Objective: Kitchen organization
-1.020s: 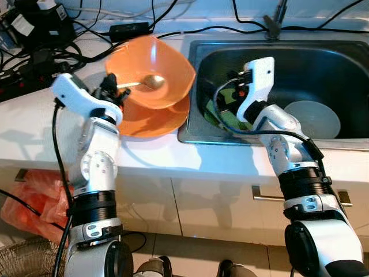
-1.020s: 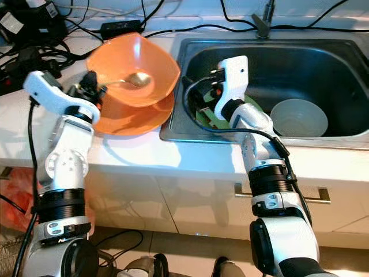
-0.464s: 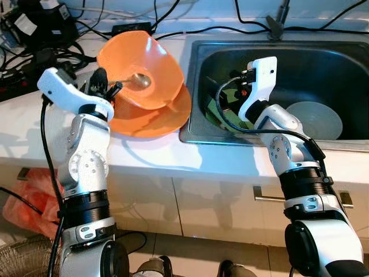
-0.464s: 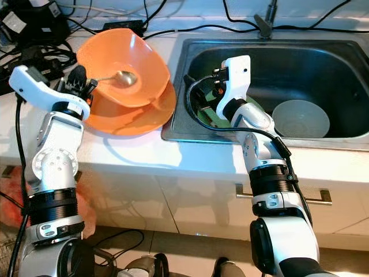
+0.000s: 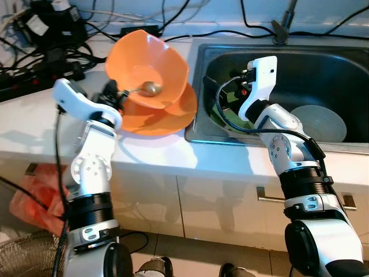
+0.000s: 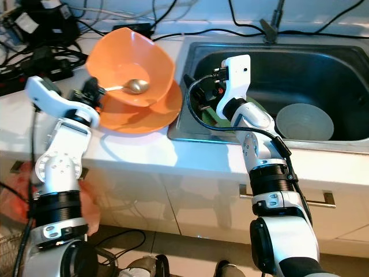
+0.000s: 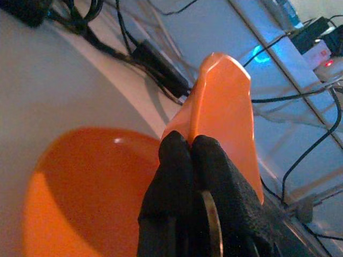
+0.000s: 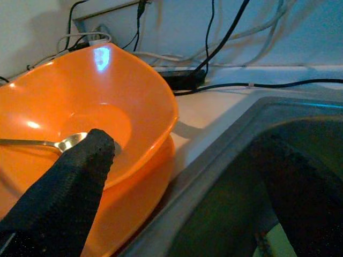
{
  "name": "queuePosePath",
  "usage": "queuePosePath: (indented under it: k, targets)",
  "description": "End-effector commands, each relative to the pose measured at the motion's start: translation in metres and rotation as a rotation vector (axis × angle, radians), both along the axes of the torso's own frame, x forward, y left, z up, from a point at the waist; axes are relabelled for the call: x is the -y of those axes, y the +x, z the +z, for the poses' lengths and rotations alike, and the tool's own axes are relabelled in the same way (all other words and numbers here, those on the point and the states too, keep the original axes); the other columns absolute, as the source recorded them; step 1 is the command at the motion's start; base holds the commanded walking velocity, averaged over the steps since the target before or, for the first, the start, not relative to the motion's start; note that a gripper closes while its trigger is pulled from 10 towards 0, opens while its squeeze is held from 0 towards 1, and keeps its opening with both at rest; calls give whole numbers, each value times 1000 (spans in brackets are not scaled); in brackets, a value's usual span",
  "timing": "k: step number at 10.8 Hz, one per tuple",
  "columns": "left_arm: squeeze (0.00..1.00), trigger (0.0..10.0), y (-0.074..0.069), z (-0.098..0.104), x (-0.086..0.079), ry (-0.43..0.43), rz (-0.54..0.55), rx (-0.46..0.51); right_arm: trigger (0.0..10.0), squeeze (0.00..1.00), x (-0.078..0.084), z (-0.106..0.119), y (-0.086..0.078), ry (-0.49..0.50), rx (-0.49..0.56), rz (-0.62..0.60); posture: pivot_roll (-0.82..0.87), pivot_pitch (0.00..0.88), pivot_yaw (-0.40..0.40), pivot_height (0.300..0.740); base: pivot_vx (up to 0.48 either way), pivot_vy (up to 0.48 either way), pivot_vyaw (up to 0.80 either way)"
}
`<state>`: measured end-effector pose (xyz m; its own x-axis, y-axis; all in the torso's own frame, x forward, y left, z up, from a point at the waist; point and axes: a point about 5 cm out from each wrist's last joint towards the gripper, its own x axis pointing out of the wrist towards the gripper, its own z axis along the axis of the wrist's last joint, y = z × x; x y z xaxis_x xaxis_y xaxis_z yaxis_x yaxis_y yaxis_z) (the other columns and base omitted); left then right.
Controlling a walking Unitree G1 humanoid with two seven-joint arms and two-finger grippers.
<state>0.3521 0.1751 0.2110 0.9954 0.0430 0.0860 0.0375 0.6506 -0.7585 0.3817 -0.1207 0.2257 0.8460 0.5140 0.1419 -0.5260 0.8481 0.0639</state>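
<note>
Presently, items are listed from largest to smallest.

Table: the white table (image 5: 34, 124) carries the sink at the robot's right and a tangle of black cables (image 5: 40, 55) at the back left.

Sink: the steel sink (image 5: 340, 69) holds a pale grey bowl (image 5: 318, 122) on its floor and something green (image 5: 226, 118) under the right arm; what the green thing is cannot be told.

Lower orange bowl: the lower orange bowl (image 5: 167, 118) rests flat on the table just beside the sink's rim, serving as a seat for the one above.

Upper orange bowl: the upper orange bowl (image 5: 147, 66) is tilted up on edge, its lower side in the flat bowl and its mouth facing the robot. Judged: the grip is on the spoon's handle, likely a step in lifting it.

Spoon: a metal spoon (image 5: 147, 88) lies inside the tilted bowl, handle toward the left tool.

Left tool: the left tool (image 5: 115, 95) is at the upper bowl's near rim. In the left wrist view its fingers (image 7: 177, 160) are pressed together on the spoon's handle, holding the spoon.

Right tool: the right tool (image 8: 161, 182) reaches over the sink's left end, pointing toward the bowls; its fingers stand wide apart, holding nothing.

Risk, judged: the spoon could slide out if the grip loosens.
</note>
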Motion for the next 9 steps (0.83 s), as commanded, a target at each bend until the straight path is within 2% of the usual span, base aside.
queuePosePath:
  k: [1, 2, 3, 4, 6, 7, 9]
  targets:
    - [0, 0, -1, -40, 7, 12, -40, -204, 10000, 545, -1, 3, 1, 7, 4, 0, 51, 115, 92, 740, 0, 0, 0]
    - [0, 4627, 1, -38, 11, -6, -62, -204, 10000, 545, -1, 3, 0, 7, 3, -2, 51, 116, 92, 740, 0, 0, 0]
    - [725, 10000, 3, -32, 14, -2, -80, -188, 10000, 541, 0, 3, 0, 6, 3, -5, 49, 118, 92, 740, 0, 0, 0]
    - [1000, 10000, 4, -30, 14, 2, -80, -183, 10000, 545, 1, 3, 0, 5, 3, -7, 49, 118, 92, 740, 0, 0, 0]
    - [1000, 10000, 5, -30, 11, 10, -70, -198, 10000, 541, 1, 2, 1, 5, 2, -10, 49, 119, 93, 740, 0, 0, 0]
    - [0, 10000, 5, -29, 9, 13, -64, -200, 10000, 549, 1, 2, 1, 6, 1, -10, 52, 119, 92, 740, 0, 0, 0]
    - [0, 10000, 4, -20, 8, 63, -68, -159, 10000, 545, 1, 2, 0, 8, 2, -7, 52, 119, 92, 740, 0, 0, 0]
